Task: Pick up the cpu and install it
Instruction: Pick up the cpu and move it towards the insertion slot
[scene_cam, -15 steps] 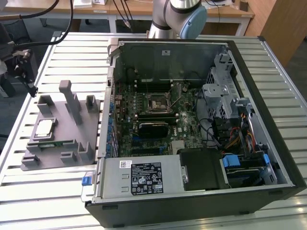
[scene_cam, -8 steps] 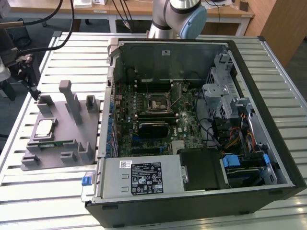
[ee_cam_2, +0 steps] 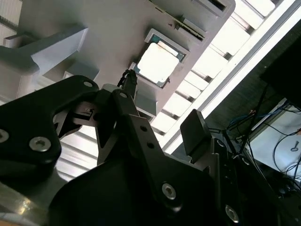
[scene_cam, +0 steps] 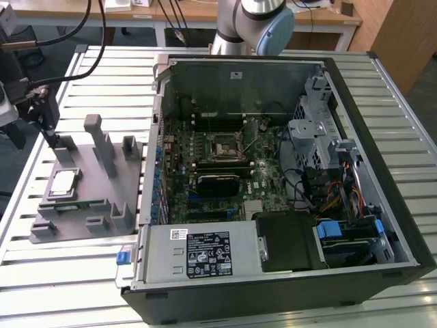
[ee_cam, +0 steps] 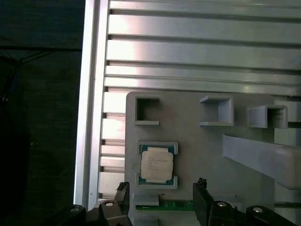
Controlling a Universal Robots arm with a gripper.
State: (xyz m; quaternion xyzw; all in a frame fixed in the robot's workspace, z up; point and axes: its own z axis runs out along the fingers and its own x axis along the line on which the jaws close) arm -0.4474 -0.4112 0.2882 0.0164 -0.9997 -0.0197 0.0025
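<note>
Open room: the grey plastic holder tray (scene_cam: 95, 208) lay flat on the slatted aluminium table (scene_cam: 68, 287). Nothing stood between the gripper and the chip's pocket.
Obstacles: upright grey tray posts (scene_cam: 104, 154) rose just beside the gripper, on its side toward the computer.
Edge: the table's long side rail (ee_cam: 91, 94) ran close past the tray, with dark floor beyond it.
Case: the open black computer case (scene_cam: 382, 171) sat well apart from the gripper. The square black-framed socket (scene_cam: 227, 145) on its green motherboard was uncovered.
Chip: the cpu (ee_cam: 156, 165) was a small flat square with a shiny silver metal top and a thin tan-green rim, glaring white under the light.
Chip's place: it sat level in a shallow grey pocket of the tray, just ahead of the fingertips and apart from them.
Neighbour: a long narrow green memory stick (ee_cam: 164, 205) lay in a slot on the far side of that pocket from the gripper.
Gripper: the black two-fingered gripper (ee_cam: 162, 197) hovered over the tray. Its fingers (ee_cam: 201, 200) were spread wider than the chip, with nothing held between them.
</note>
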